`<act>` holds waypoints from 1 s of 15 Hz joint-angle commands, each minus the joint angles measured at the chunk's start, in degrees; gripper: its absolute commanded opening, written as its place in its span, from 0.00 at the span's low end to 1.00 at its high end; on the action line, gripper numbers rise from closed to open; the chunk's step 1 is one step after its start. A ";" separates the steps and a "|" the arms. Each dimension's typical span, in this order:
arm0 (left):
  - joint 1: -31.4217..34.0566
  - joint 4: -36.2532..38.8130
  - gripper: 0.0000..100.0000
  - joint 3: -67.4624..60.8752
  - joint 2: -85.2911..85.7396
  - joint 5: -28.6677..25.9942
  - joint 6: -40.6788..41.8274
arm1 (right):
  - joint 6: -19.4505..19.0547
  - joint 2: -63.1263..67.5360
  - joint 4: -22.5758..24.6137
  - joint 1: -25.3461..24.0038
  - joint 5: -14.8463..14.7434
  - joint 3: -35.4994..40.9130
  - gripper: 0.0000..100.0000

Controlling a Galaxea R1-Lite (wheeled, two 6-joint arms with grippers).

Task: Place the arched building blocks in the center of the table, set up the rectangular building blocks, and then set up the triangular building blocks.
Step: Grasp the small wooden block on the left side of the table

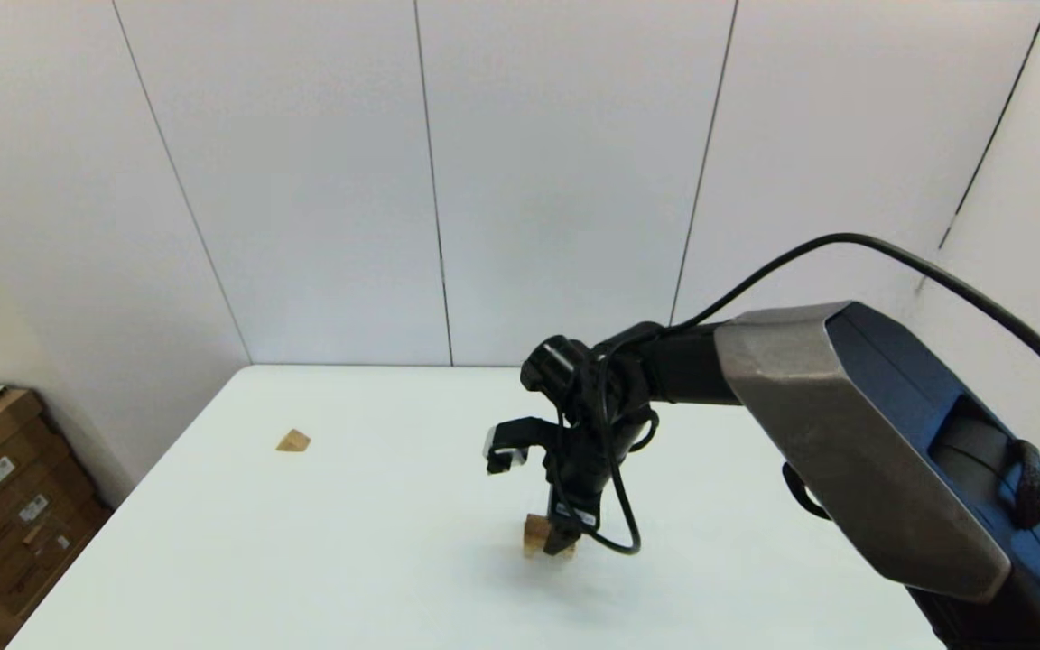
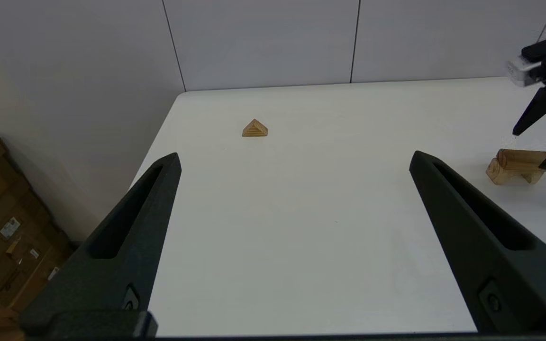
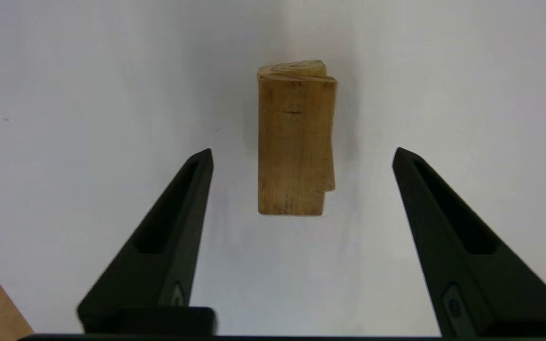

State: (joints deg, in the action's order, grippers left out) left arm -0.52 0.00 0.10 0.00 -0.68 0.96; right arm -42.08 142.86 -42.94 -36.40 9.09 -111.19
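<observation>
Blocks first: the rectangular building blocks (image 3: 294, 142) lie flat on top of the arched building blocks (image 2: 512, 174) near the middle of the surface (image 1: 376, 560). In the left wrist view the bar rests across the arch with the pale hollow showing beneath it. In the right wrist view the bar sits slightly askew, a strip of the arch showing along one long edge, so the two are not flush.

Right tool (image 1: 563, 540) hangs directly over this stack, pointing down, fingers spread wide to either side of the bar and touching nothing. Its fingertips stand level with or just above the bar's upper face; contact with the wood cannot be confirmed from the head view.

Triangular building blocks (image 2: 255, 129) sit alone near the far left corner of the surface, well apart from the stack. Left tool (image 2: 294, 158) is held raised on the robot's left, fingers wide apart and empty, facing toward the wedge.

Judgement: the first two steps appear complete and the wedge remains.

Risks noted:
- A fingertip could catch the bar as the right tool lifts away, since the tips flank it closely.
- The offset bar offers a narrow, uneven seat for the wedge.
- The wedge's sloped sides may slip from the fingers.
</observation>
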 commanded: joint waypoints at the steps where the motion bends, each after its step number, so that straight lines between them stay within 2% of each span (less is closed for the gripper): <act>1: 0.00 0.00 1.00 -0.01 0.00 -0.02 0.00 | 5.61 -12.34 -1.45 2.21 0.57 0.36 1.00; 2: 0.00 0.00 1.00 -0.01 0.00 -0.02 0.00 | 6.49 -14.80 -2.59 2.48 0.66 0.45 1.00; 3: 0.00 0.00 1.00 -0.01 0.00 -0.02 0.00 | 8.51 -22.98 -7.78 2.83 1.72 0.45 1.00; 4: 0.00 0.00 1.00 -0.01 -0.09 -0.02 0.00 | 9.12 -28.78 -10.68 3.00 1.89 0.54 1.00; 5: 0.00 0.00 1.00 -0.01 0.00 -0.02 0.00 | 11.41 -36.07 -13.58 3.00 1.63 1.50 1.00; 7: 0.00 0.00 1.00 -0.01 0.00 -0.02 0.00 | 19.93 -46.36 -14.90 3.00 0.66 4.75 1.00; 9: 0.00 0.00 1.00 -0.01 -0.09 -0.02 0.00 | 28.90 -54.71 -14.90 3.00 -4.96 7.92 1.00; 10: 0.00 0.00 1.00 -0.01 -0.09 -0.02 0.00 | 31.62 -58.66 -14.90 3.00 -8.65 10.03 1.00; 11: 0.00 0.00 1.00 -0.01 -0.09 -0.02 0.00 | 32.50 -63.50 -14.81 3.00 -12.70 13.37 1.00; 12: 0.00 0.00 1.00 -0.01 0.00 -0.02 0.00 | 32.59 -67.80 -14.72 3.00 -15.42 16.27 1.00; 13: 0.00 0.00 1.00 -0.01 0.00 -0.02 0.00 | 32.50 -72.29 -14.72 2.91 -17.00 18.82 1.00; 15: 0.00 0.00 1.00 -0.01 -0.09 -0.02 0.00 | 32.41 -80.63 -14.63 5.20 -17.53 23.30 1.00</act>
State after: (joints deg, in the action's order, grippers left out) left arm -0.52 0.00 0.10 0.00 -0.71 0.96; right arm -10.85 78.95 -57.25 -33.34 -4.35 -96.24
